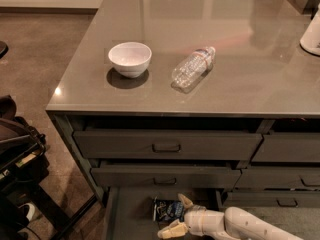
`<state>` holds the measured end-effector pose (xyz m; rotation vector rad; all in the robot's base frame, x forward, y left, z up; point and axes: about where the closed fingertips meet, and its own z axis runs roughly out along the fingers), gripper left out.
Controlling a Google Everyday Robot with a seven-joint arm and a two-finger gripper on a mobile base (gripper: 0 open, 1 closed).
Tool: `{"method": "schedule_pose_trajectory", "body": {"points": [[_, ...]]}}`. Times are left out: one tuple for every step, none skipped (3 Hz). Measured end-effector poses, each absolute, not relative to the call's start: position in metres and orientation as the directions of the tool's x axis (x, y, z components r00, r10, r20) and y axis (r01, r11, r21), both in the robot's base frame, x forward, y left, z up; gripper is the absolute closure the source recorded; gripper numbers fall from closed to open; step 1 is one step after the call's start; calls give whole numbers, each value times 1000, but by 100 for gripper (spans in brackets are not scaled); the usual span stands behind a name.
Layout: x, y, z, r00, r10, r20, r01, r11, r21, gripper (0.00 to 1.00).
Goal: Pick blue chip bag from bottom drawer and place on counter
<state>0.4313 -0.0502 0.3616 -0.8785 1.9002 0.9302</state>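
Note:
The blue chip bag [167,210] lies crumpled on the floor of the open bottom drawer [131,215], below the two handled drawers. My gripper [177,216] reaches in from the lower right on a white arm. It is open, with one finger [185,200] at the bag's upper right edge and the other finger [171,230] below the bag. The bag sits partly between the fingers. The counter [240,84] is the wide grey-brown slab above the drawers.
A white bowl [130,58] and a clear plastic bottle [193,69] lying on its side rest on the counter. A white appliance [312,34] stands at the right edge. Dark equipment [17,154] stands on the floor at the left.

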Motion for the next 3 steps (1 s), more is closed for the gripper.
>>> {"method": "schedule_pose_trajectory", "body": {"points": [[425,-47,350,-436,-218,-873,-818,501,284,0],[426,-44,314,-452,-206,-868,-805,513,297,0],[445,-35,264,-447,-155,-881,-792,527,309,0]]}}
